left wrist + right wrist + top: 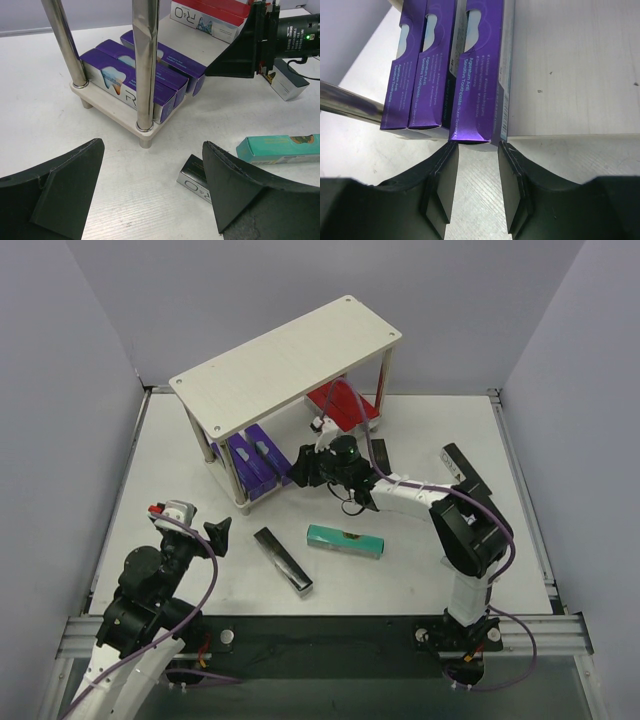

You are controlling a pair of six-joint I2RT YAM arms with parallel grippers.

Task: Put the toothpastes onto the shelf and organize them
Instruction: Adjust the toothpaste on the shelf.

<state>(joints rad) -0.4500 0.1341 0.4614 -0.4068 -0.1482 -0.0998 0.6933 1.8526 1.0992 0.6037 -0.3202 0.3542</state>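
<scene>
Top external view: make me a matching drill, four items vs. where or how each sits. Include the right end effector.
Items
1. glossy purple rectangular cartons
2. glossy red rectangular cartons
3. teal rectangular carton
4. right end effector

Places or states
A. flat on the white table, in front of the shelf
B. open, at the near end of one purple carton
C. left end of the pale wood shelf, lower board
D. right end of the lower board

Pairs: 1-C, 2-D, 3-A, 4-B
</scene>
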